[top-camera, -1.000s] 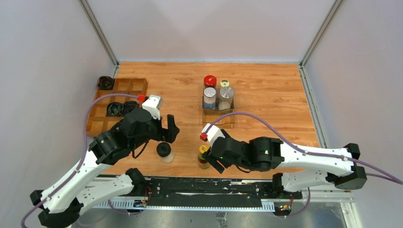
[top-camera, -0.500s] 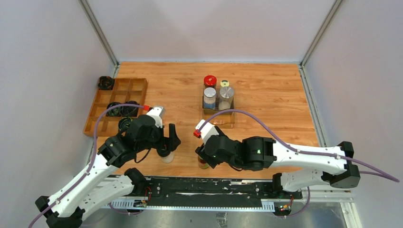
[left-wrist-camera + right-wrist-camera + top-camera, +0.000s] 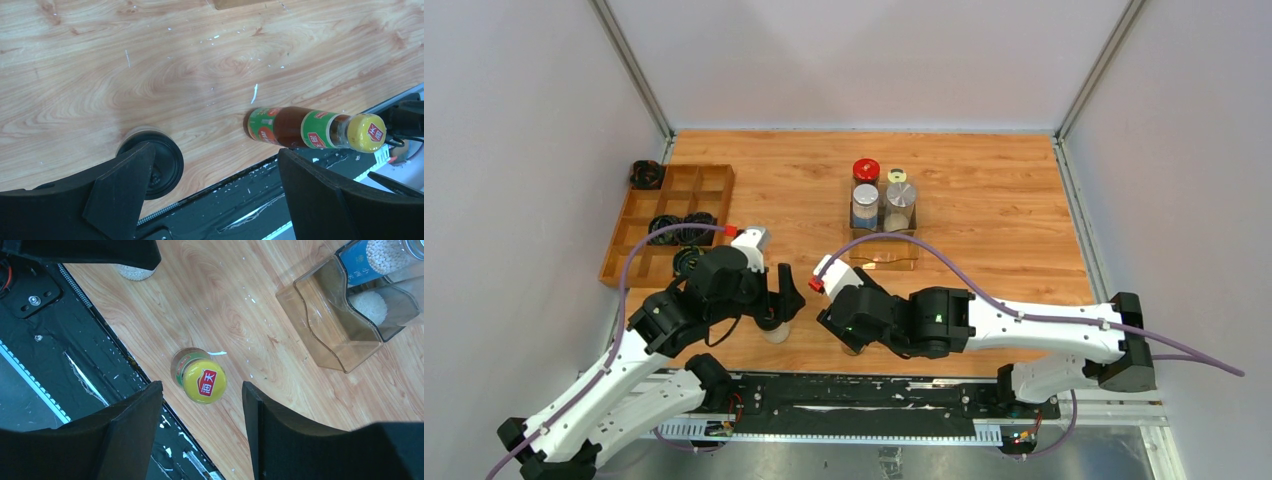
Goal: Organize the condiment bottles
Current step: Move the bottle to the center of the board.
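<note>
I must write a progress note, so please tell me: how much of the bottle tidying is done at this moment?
Done: four jars stand in the clear holder. In hand: the open right gripper hangs over the brown sauce bottle, the open left gripper is at the black-capped jar; neither is gripped. Left: moving both into the holder, probably.

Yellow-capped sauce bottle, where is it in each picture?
Top external: cannot be seen, hidden under the right gripper, low in the middle.
Left wrist: the sauce bottle is right of the middle, cap pointing right.
Right wrist: in the middle, yellow cap toward the camera.
Shared landmark: the black-capped jar.
</note>
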Action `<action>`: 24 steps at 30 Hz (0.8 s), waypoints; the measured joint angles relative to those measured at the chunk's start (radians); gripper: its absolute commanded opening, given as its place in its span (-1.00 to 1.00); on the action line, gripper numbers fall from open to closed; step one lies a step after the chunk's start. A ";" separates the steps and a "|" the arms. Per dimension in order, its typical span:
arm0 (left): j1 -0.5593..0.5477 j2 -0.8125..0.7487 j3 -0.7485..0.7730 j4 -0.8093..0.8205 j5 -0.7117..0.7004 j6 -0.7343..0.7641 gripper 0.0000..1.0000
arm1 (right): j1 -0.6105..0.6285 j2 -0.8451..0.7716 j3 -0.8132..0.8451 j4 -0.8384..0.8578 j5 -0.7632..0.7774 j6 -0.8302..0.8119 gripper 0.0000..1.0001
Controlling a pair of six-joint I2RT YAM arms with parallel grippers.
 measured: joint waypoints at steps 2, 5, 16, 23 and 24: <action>0.000 -0.003 0.000 0.000 0.001 0.000 1.00 | -0.003 0.002 0.000 0.000 -0.001 0.000 0.29; 0.000 -0.004 0.000 0.000 0.003 0.000 1.00 | -0.015 0.002 0.000 0.008 -0.004 0.000 0.29; 0.000 -0.005 0.000 0.001 0.017 0.000 1.00 | -0.180 -0.079 -0.031 0.097 -0.173 0.002 0.31; 0.000 -0.005 0.000 0.008 0.019 0.000 1.00 | -0.568 -0.115 0.022 0.144 -0.497 -0.012 0.33; 0.000 -0.005 0.000 0.007 0.019 0.000 1.00 | -0.608 -0.106 0.036 0.149 -0.544 -0.018 0.33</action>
